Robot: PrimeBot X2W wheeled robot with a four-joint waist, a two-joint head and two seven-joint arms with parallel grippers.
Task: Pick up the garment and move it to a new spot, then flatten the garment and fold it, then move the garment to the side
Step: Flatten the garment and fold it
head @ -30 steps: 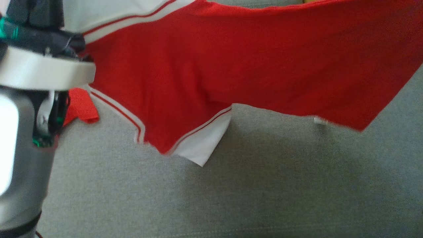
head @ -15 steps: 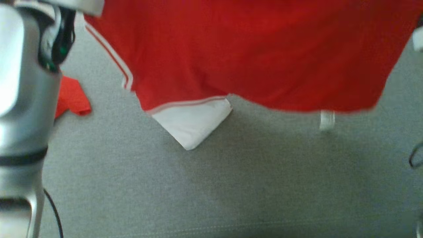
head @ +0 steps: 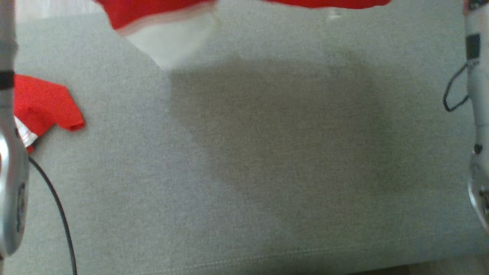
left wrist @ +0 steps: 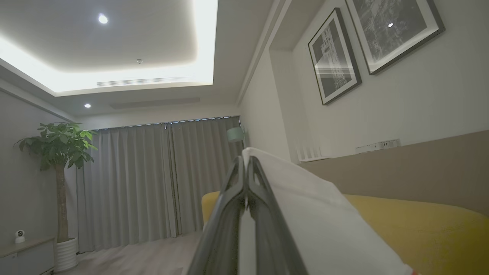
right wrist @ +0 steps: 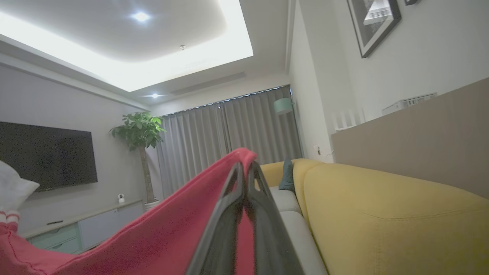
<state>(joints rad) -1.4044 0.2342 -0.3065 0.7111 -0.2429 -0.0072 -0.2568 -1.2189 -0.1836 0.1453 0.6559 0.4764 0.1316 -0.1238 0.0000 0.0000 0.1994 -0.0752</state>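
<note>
The garment point(head: 145, 11) hangs above the far edge of the grey seat cushion point(head: 267, 172), with a red flap point(head: 46, 103) resting at the cushion's left edge. The left gripper point(left wrist: 246, 162) pinches white cloth and the right gripper point(right wrist: 244, 168) a red hem, jaws pressed together on thin bites. A swing could tug either free, or the flap could bunch underneath.

Red and white garment point(head: 145, 9) of matt cloth, seat cushion point(head: 267, 172) of grey woven fabric, finely rough, forearm shell point(head: 11, 191) glossy and silvery, sofa back point(right wrist: 382, 214) of matt yellow cloth, left gripper point(left wrist: 246, 162) of dark matt plastic.
</note>
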